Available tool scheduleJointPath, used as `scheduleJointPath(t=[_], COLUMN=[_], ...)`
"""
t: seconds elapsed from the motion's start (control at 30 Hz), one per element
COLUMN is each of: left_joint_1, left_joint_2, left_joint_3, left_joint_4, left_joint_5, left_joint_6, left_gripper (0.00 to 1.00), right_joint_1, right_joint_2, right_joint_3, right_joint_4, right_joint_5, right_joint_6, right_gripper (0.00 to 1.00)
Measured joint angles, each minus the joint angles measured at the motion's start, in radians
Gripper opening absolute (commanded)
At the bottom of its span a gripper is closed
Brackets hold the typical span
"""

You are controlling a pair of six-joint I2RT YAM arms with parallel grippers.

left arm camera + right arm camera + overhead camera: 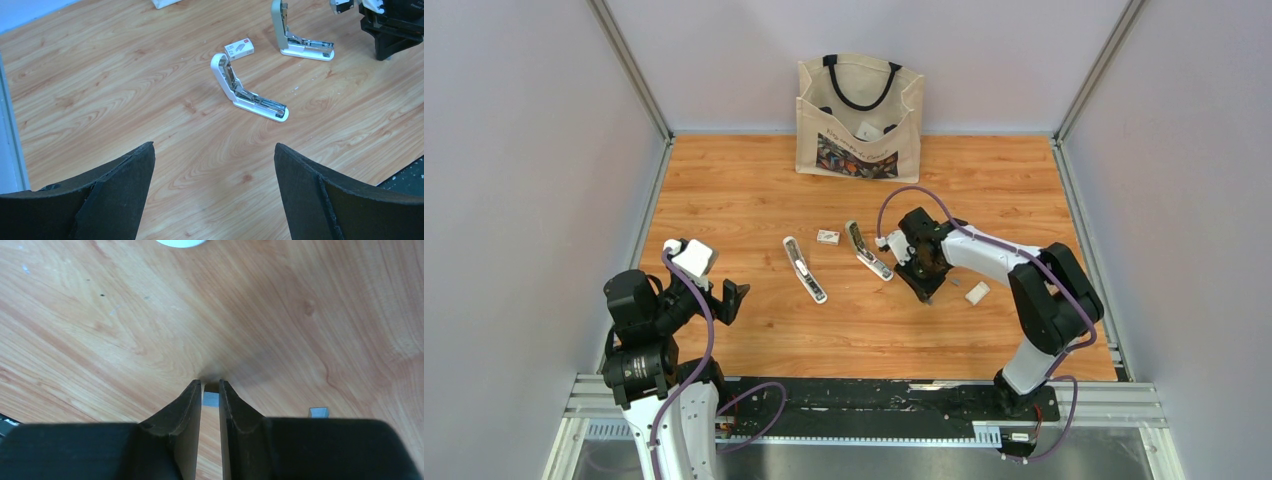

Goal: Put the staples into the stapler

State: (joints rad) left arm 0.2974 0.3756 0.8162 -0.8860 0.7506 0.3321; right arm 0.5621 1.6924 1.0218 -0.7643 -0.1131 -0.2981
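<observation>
Our right gripper (210, 387) is down at the table (125, 330) with its fingers drawn almost together, pinching the staples (210, 399), a tiny grey strip caught right at the fingertips and resting on or just above the wood. We judge the narrow grip is there because the strip is so small and flat that only the tips can get under its edges. What we see of it is a short grey block spanning the gap from one finger to the other. We cannot tell its long axis for sure, since the fingers hide its ends, but it seems to run along the line of the fingers rather than across them. Another small grey piece (318, 412) lies on the wood just beside the right finger, untouched. In the top view the right gripper (927, 285) sits just beside the stapler (867, 250), which lies swung open so that its track is bare to take the strip. Its long axis runs diagonally, far-left to near-right, and the other stapler (804, 270) lies open roughly parallel to it, with a small box (828, 237) between their far ends. Our left gripper (212, 146) hangs spread wide and empty, well apart from everything, out of the right arm's way, we think. Next the strip must be lifted and lined up with the track.
</observation>
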Motion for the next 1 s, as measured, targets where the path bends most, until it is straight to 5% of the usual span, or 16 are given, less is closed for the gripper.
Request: scheduleJointPath(t=[0.6, 1.0], left_joint_1=[0.0, 0.0], left_joint_2=[0.0, 0.0], left_joint_3=[0.0, 0.0], left_joint_4=[0.0, 0.0], left_joint_5=[0.0, 0.0], left_joint_6=[0.0, 0.004], left_gripper=[0.96, 0.96], right_joint_1=[0.048, 0.038], right_joint_2=[-0.06, -0.026], right_joint_3=[0.0, 0.0], right_joint_4=[0.002, 0.0], right_joint_5=[0.01, 0.027], right_joint_6=[-0.044, -0.059], right_gripper=[0.35, 0.34])
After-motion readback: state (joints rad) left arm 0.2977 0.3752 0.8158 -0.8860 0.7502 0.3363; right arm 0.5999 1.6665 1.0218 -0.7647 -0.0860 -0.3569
